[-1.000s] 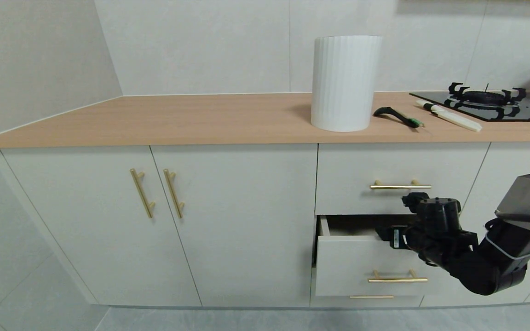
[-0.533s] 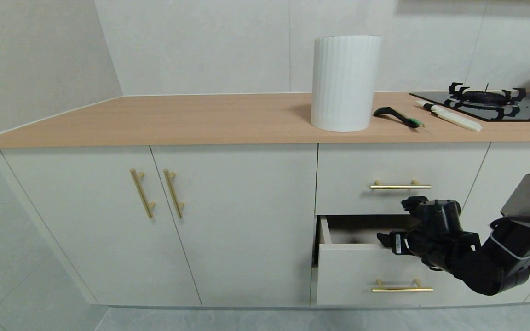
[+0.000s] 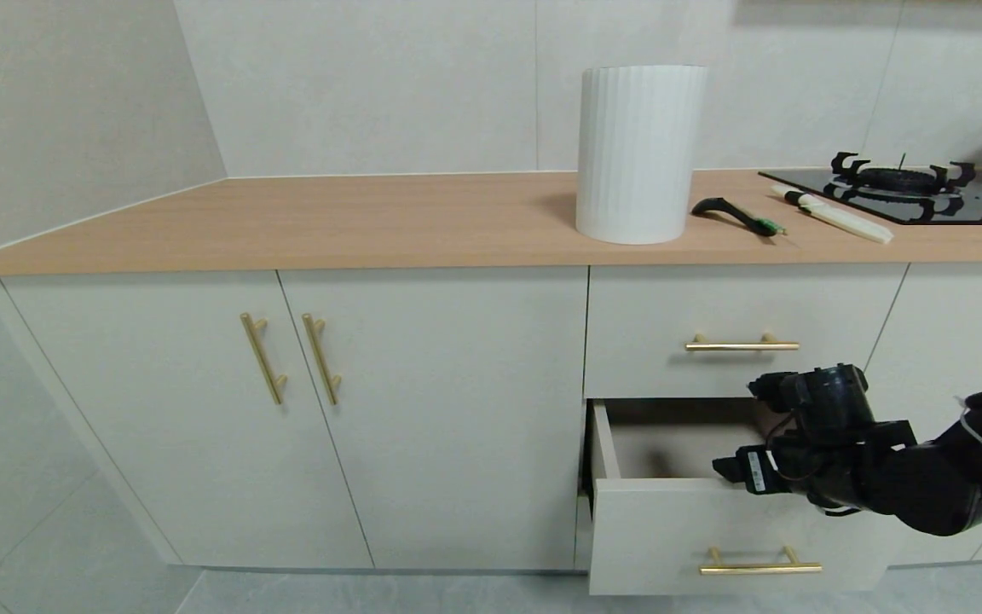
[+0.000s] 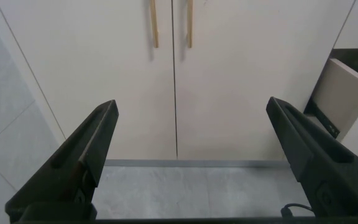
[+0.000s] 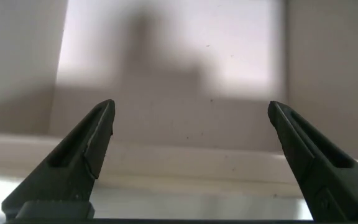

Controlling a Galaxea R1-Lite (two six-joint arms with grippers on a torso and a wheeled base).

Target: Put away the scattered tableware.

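We hold our right gripper (image 3: 740,468), fingers spread, at the front of the open drawer (image 3: 670,529), presumably readying it for the black utensil (image 3: 738,216) and white utensil (image 3: 836,217) lying near the front edge of the counter (image 3: 372,222), beside the hob (image 3: 892,183). Our left gripper (image 4: 191,162) hangs released.

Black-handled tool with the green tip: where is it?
Head view, right side: the black-handled tool lies on the wooden countertop, between the tall white ribbed canister and the cream-coloured knife.

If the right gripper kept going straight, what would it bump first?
Most likely the inside of the open drawer: the right gripper points over its front edge, so the floor or back wall comes first. Depth is unclear.
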